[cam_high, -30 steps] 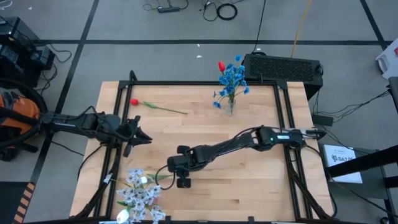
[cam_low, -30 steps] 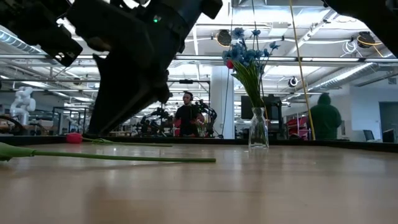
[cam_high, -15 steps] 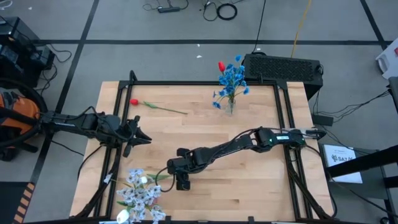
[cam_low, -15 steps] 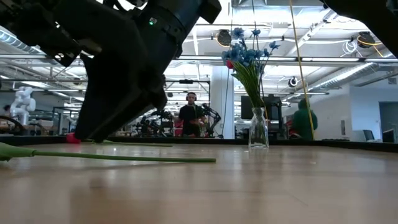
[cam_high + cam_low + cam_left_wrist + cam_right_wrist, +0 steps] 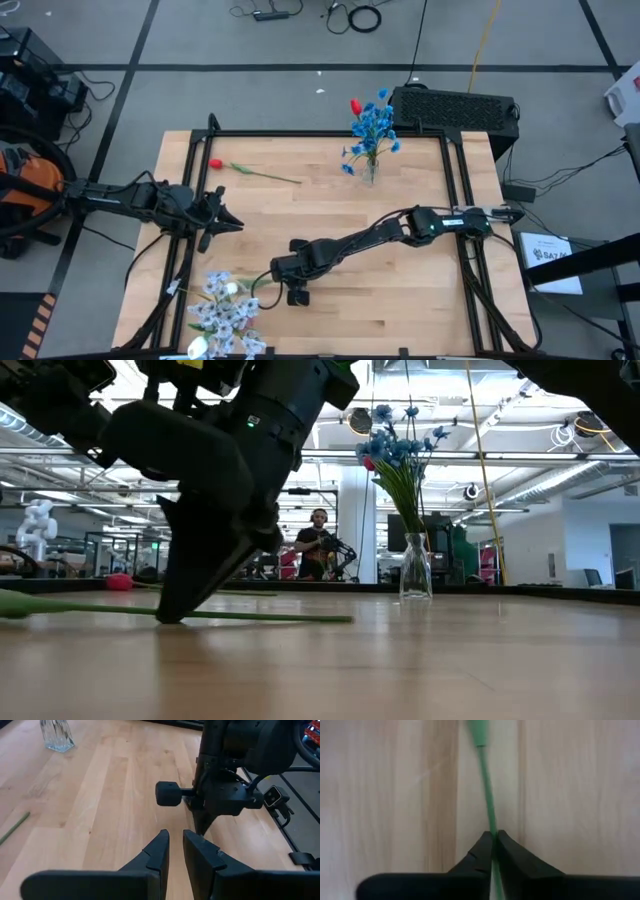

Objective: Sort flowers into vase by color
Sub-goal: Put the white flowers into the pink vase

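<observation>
Wooden table (image 5: 400, 300) carries everything, framed by a dark rail. Both arms reach over it: the left arm waits at the left edge, its gripper (image 5: 222, 222) idle with the fingers a narrow gap apart and holding nothing; the right arm stretches across toward the front left, its gripper (image 5: 292, 283) down at the board. At the far edge a glass vase (image 5: 371, 170) stands upright with blue flowers (image 5: 374, 125) and one red bud (image 5: 355, 105) in it, so part of the sorting looks done, though red sits among blue. Left to do, by my reading: a red flower (image 5: 215, 164) lying on the boards near the far left corner, and a pale bunch (image 5: 222, 310) at the front left. A green stem (image 5: 262, 284) runs from that bunch toward the right gripper. From above, the grip itself is hidden under the gripper body. The right wrist view settles it: the fingers (image 5: 480, 851) are pinched on the stem (image 5: 487, 805), which lies along the wood. The low view shows the fingertips touching the board with the stem (image 5: 270, 617) flat, not yet lifted, and people in the room behind. The left wrist view adds only the right arm from the side and the vase base.
</observation>
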Action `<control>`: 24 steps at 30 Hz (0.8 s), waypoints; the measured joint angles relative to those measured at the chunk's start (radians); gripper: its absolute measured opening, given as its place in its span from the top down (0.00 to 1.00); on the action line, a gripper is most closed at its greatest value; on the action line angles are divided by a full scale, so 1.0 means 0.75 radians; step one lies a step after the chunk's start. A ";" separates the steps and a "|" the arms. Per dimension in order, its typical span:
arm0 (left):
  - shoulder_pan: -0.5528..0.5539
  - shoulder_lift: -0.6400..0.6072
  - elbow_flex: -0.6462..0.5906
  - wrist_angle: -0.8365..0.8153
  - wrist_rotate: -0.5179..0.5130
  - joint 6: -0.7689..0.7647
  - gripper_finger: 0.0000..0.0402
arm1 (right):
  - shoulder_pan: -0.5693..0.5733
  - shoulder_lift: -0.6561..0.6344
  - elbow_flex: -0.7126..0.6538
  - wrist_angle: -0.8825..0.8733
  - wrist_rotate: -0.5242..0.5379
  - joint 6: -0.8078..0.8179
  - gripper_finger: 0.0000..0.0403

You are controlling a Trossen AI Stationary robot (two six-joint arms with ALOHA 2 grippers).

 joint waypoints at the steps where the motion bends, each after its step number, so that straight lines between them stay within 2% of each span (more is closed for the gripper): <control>1: 0.000 0.000 0.000 0.001 0.000 -0.001 0.85 | 0.001 0.000 0.000 -0.012 0.015 0.029 0.97; 7: 0.000 0.000 0.000 0.012 -0.001 -0.004 0.85 | -0.007 -0.056 -0.010 -0.183 0.105 0.193 0.99; 12: 0.000 0.000 0.000 0.042 -0.003 -0.004 0.85 | -0.013 -0.140 -0.020 -0.485 0.367 0.204 1.00; 15: 0.000 0.001 0.000 0.083 -0.004 -0.003 0.85 | -0.014 -0.235 -0.090 -0.582 0.439 0.203 1.00; 18: 0.000 0.001 0.000 0.140 -0.007 -0.003 0.85 | -0.017 -0.371 -0.312 -0.449 0.445 0.211 1.00; 24: 0.001 0.002 0.000 0.236 -0.085 -0.001 0.85 | -0.019 -0.824 -0.981 0.139 0.444 0.363 1.00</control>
